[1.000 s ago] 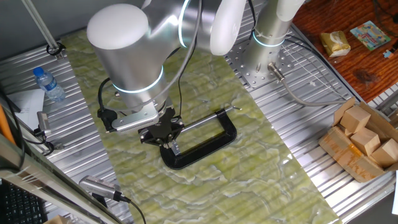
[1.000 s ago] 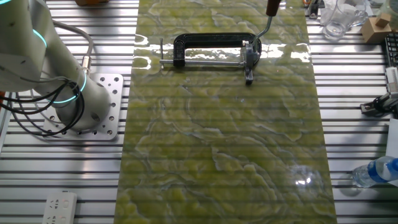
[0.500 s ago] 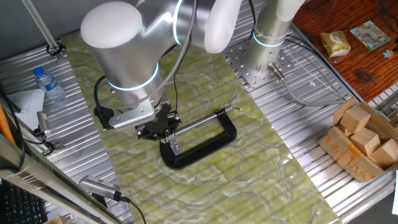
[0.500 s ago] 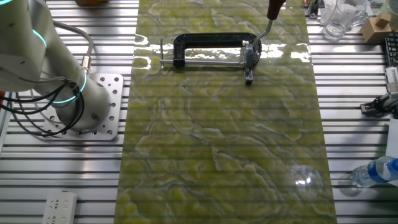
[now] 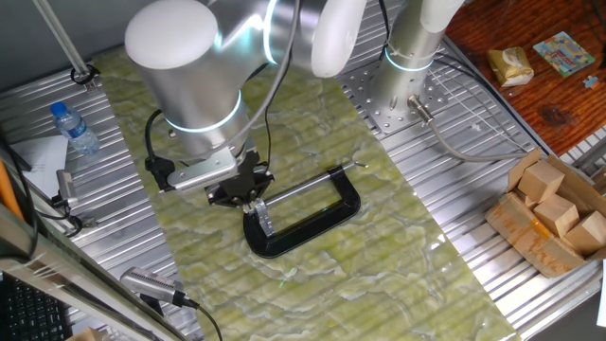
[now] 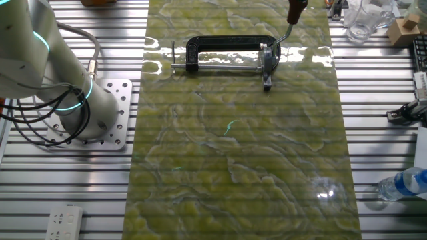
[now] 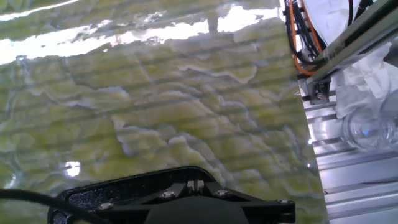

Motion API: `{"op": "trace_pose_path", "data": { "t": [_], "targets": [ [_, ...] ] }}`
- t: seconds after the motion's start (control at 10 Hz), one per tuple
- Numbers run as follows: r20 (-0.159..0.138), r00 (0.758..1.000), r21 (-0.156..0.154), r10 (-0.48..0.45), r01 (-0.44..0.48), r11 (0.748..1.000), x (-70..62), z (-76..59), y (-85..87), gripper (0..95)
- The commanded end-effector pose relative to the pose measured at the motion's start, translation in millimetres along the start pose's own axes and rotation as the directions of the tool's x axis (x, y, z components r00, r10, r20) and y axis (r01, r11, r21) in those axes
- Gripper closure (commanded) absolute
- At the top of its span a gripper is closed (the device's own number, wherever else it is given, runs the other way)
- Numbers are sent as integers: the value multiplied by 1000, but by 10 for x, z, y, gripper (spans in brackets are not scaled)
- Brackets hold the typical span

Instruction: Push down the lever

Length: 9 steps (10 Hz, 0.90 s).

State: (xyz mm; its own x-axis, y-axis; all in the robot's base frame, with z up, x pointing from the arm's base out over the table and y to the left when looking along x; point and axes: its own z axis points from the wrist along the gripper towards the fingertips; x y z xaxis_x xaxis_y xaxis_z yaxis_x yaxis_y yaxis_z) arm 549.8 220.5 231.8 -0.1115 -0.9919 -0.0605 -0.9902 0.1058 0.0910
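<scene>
The gripper (image 5: 248, 196) sits over the lever (image 6: 288, 19), at 12 o'clock on the counter (image 6: 233, 167). I cannot tell its grip.

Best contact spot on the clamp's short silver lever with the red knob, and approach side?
Take the short silver lever with the red knob at the knob: it is the rounded free end, raised above the black C-shaped clamp. Probably come from above.
</scene>
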Motion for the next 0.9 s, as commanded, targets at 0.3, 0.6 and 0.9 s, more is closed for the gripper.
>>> {"op": "trace_pose_path", "data": {
  "t": [0.3,0.6,0.9],
  "targets": [
    [-44,999,-7,-14,14,1000,60,-12,12,950],
    [-62,998,-11,1,-2,1000,119,-18,8,950],
    [-89,996,-11,21,-22,1000,202,-28,5,950]
  ]
}}
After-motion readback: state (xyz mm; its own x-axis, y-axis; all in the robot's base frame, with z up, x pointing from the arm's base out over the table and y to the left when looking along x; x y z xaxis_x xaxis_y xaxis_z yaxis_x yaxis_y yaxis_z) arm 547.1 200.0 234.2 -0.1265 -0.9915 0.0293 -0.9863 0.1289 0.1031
